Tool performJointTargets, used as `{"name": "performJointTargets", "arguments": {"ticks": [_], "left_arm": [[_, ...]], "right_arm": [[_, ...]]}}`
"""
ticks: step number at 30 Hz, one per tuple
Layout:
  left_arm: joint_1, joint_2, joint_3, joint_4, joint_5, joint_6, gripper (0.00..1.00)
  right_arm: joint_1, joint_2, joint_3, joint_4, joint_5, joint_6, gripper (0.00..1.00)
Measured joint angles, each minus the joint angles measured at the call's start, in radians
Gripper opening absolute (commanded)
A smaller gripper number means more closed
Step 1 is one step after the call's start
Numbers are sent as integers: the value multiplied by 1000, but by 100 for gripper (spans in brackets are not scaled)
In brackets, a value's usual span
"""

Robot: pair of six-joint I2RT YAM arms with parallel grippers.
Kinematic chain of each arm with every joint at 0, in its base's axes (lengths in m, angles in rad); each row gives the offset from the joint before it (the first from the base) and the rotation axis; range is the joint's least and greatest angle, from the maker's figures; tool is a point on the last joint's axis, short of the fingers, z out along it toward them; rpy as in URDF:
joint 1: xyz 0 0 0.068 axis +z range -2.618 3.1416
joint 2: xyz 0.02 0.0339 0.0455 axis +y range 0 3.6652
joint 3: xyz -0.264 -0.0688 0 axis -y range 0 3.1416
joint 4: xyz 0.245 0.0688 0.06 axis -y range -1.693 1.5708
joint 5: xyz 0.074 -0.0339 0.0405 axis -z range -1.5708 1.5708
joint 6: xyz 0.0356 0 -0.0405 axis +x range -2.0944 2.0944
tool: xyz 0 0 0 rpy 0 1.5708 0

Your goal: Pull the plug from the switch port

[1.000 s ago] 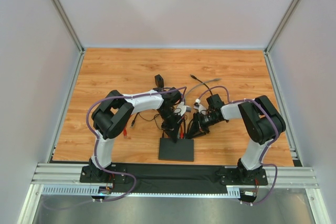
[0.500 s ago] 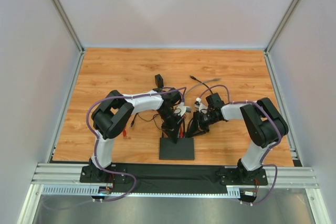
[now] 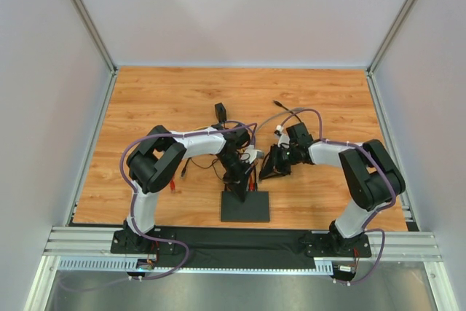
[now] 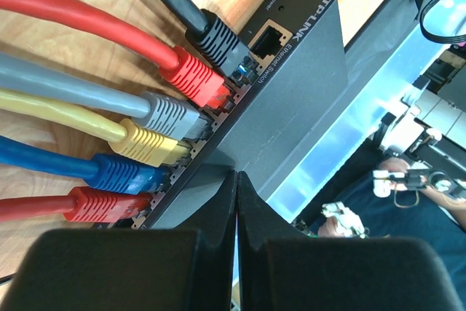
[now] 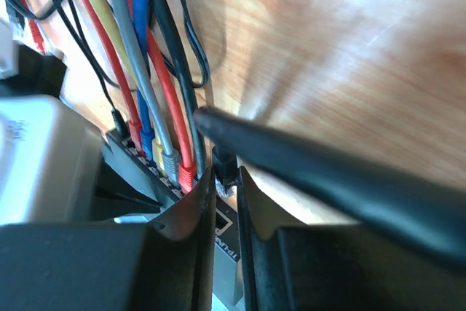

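Now, switch point(image 3: 245, 207): a flat matte-black rectangular box at the near edge of the wooden tabletop point(image 3: 167, 100), about midway between the two arm bases, with its socket row facing the far edge.
Plugs: six sit in a row. The black plug with ribbed boot point(image 4: 218, 38) is at one end, just beside the red plug point(image 4: 193, 78), with one empty socket point(image 4: 268, 34) on its other side.
Left gripper point(image 4: 237, 176): the fingers are clenched together on nothing, and the tips appear to bear on the switch's lid behind the sockets, probably to pin it.
Right gripper point(image 5: 226, 180): the fingers are parted by a narrow slit and clasp a black plug. This plug lies in line with the slit, between the tips.
Risk, latch: a pull without the clip pressed would likely leave the plug locked and strain the socket.
Risk, sliding: the pinning tips rest on a smooth lid, so a hard tug could drag the box from under them.
Risk, neighbour: the red plug is so near that a slightly off grip may catch both.
Risk, snag: a blurred black cable point(image 5: 328, 180) crosses the right wrist view close to the fingers and could foul them.
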Motion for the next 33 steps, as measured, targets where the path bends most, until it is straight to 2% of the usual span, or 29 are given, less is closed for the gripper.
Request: {"name": "performJointTargets", "arguments": {"ticks": [2, 4, 6, 9, 13, 17, 25, 33], "left_arm": [[0, -3, -2, 1, -1, 1, 0], [-2, -10, -3, 1, -9, 2, 7], [-4, -25, -4, -3, -41, 8, 13], [-5, -59, 5, -18, -101, 24, 18], [-3, -85, 56, -45, -145, 39, 19], [-4, -108, 117, -60, -158, 47, 19], [31, -145, 165, -74, -167, 47, 19], [106, -239, 168, -98, -209, 46, 23]], "right_arm": [[0, -8, 27, -39, 22, -7, 0], [0, -18, 67, -93, 50, -18, 0], [0, -34, 136, -195, 97, -39, 0], [0, -69, 260, -362, 176, -70, 0], [-3, -127, 360, -541, 271, -95, 0], [-23, -172, 367, -689, 332, -97, 0], [-155, -171, 421, -960, 547, -107, 0], [-173, -183, 763, -1112, 612, -96, 0]]}}
